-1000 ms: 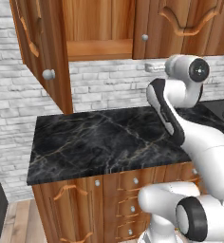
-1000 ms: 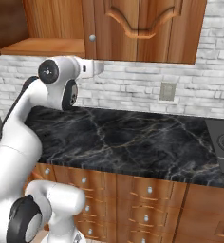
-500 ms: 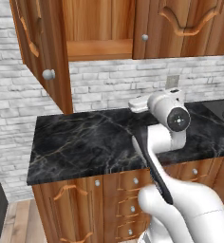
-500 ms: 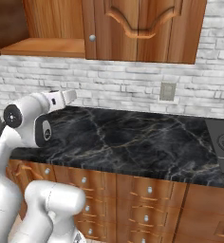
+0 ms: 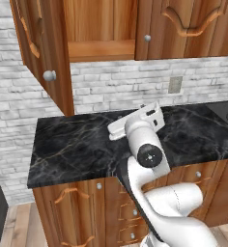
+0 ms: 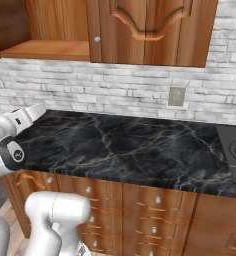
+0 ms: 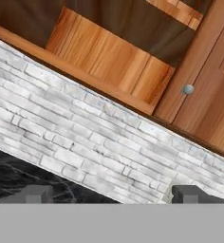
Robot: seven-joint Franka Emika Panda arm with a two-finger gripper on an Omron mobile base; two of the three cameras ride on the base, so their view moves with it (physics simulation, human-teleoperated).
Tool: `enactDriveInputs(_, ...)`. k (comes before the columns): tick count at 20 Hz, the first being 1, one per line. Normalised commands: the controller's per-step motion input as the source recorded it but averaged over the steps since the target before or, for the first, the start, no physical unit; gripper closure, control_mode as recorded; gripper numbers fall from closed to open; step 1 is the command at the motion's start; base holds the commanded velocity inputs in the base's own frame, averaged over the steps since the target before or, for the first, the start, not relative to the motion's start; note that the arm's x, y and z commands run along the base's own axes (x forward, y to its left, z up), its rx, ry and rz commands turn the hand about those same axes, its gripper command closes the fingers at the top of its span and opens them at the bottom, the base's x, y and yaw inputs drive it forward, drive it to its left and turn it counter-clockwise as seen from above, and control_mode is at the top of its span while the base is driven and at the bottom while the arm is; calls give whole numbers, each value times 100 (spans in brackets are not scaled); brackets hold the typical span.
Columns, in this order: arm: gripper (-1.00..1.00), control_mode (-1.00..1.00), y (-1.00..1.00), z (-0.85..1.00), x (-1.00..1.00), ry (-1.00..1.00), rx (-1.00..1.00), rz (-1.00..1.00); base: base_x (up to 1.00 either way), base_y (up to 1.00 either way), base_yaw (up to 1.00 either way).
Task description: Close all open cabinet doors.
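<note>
hovering low over the black marble counter [image 5: 77, 144], the claw [image 7: 111, 193] stands with its two dark tips spread wide apart and nothing between them. up above it and to its left, one cabinet door [image 5: 41, 53] hangs swung open, its round silver knob [image 5: 49, 75] facing out, baring a wooden shelf [image 5: 101, 50]. directly above the claw, a second cabinet door [image 5: 183, 26] sits shut, one knob [image 5: 147, 37] at its edge. beyond the claw runs the white brick wall [image 7: 85, 137] with one outlet [image 5: 175, 84].
</note>
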Motion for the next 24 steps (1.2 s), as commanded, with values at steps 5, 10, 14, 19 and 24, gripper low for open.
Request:
enactDriveInputs(5,-100,-100,64,-5,-60,-10,-19,4,0,0,0)
enactDriveInputs(10,-100,-100,83,-26,-36,-16,-25,0,0,0,0)
enactDriveInputs(14,-100,-100,66,-25,-16,-19,-22,0,0,0,0)
enactDriveInputs(19,-100,-100,66,0,1,-15,-12,-4,0,0,0)
enactDriveInputs(24,-100,-100,80,-2,1,-7,-6,-3,0,0,0)
